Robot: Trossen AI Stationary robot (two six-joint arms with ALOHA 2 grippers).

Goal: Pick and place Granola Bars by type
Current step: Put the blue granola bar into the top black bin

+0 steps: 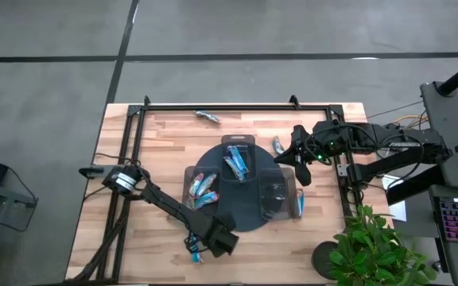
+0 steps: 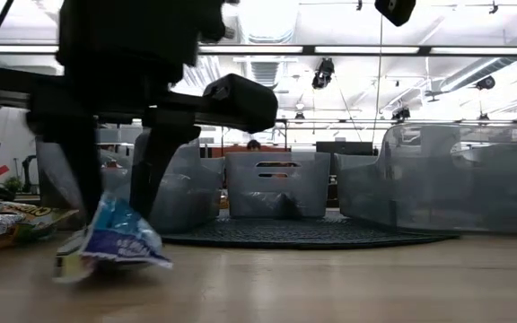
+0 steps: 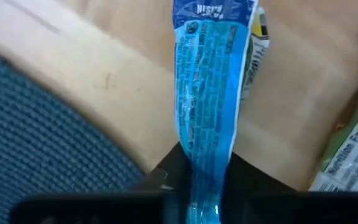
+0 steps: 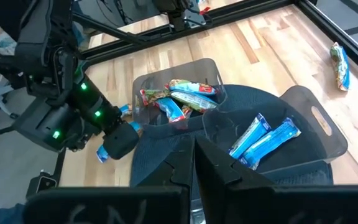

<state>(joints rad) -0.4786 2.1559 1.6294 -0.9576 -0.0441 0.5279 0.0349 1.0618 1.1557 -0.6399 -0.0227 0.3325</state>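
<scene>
My left hand [image 1: 195, 245] is down at the near edge of the desk [image 1: 157, 143], just off the dark round tray [image 1: 245, 214], fingers clamped on one end of a light blue granola bar [image 3: 205, 99]; its free end touches the wood. Beside it lies a greenish wrapper [image 3: 353, 149]. On the tray, one clear bin [image 4: 173, 93] holds mixed red and blue bars, another [image 4: 263, 140] two blue ones. My right hand [image 1: 299, 156] hangs over the tray's far right side, fingers pressed together on nothing. Farther back, a lone bar [image 1: 207, 117] rests by the desk's far rail.
</scene>
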